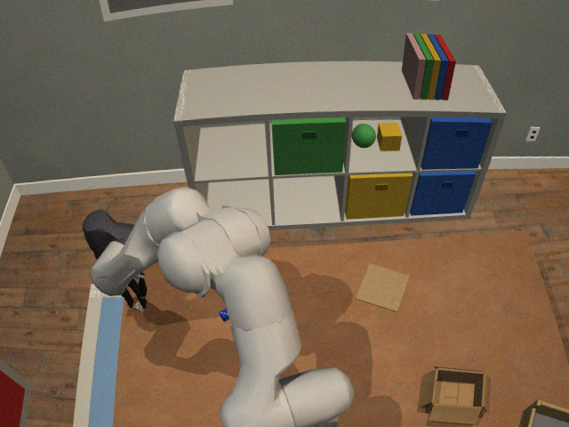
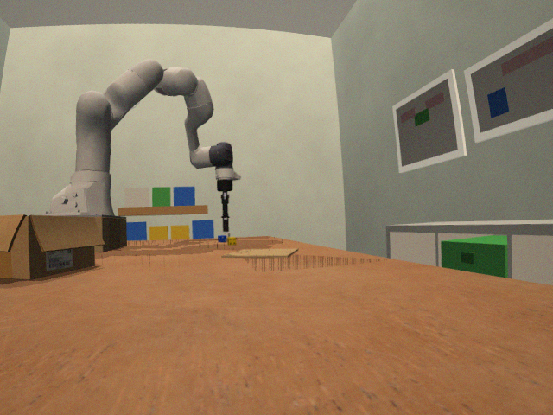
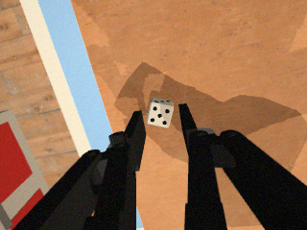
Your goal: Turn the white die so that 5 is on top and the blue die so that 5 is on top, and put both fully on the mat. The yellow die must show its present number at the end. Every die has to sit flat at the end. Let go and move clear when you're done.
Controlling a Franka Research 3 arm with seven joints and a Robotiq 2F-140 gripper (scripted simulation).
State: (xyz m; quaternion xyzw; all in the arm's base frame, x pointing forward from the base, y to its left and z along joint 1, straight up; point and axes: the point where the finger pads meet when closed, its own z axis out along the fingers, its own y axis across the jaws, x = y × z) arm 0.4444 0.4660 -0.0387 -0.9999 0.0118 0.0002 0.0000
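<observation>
The white die (image 3: 159, 113) lies flat on the orange rug, near its blue border stripe, and shows five pips towards the wrist camera. My gripper (image 3: 161, 120) hangs straight above it, fingers partly open, one on each side, with a gap to the die. In the overhead view the gripper (image 1: 138, 301) and the white die (image 1: 138, 307) are at the far left. The blue die (image 1: 224, 315) sits on the rug beside the arm, and shows in the low view (image 2: 221, 239) next to the yellow die (image 2: 232, 240). The tan mat (image 1: 382, 286) lies far to the right with nothing on it.
A blue and cream stripe (image 1: 103, 358) borders the rug's left edge, with wood floor beyond. A shelf unit (image 1: 340, 142) with coloured bins stands at the back. An open cardboard box (image 1: 454, 395) sits at the front right. The arm hides the yellow die overhead.
</observation>
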